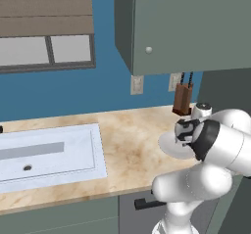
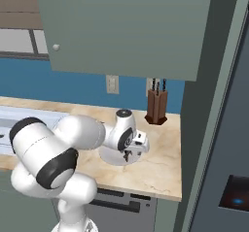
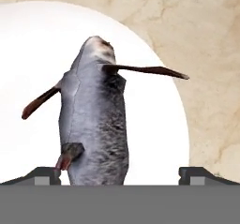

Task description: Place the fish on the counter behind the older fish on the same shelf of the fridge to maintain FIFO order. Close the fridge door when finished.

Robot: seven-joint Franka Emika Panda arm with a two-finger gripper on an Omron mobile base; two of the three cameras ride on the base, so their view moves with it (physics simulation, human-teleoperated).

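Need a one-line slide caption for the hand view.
Open fingers straddle the dark fish lying on the white plate.

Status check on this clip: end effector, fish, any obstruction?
End effector open, straddling the fish. Fish lying on the plate, not gripped. Nothing in the way.

Nothing readable can be made out anywhere, tbh. No lettering, brand or number is seen on the fridge (image 2: 228, 129); its small black panel (image 2: 237, 193) is marked by just a blue glow, no characters. The wall outlets (image 2: 112, 84) are left blank, and no label is carried by the knife block (image 2: 156, 107) or the cabinet door (image 2: 121, 27).
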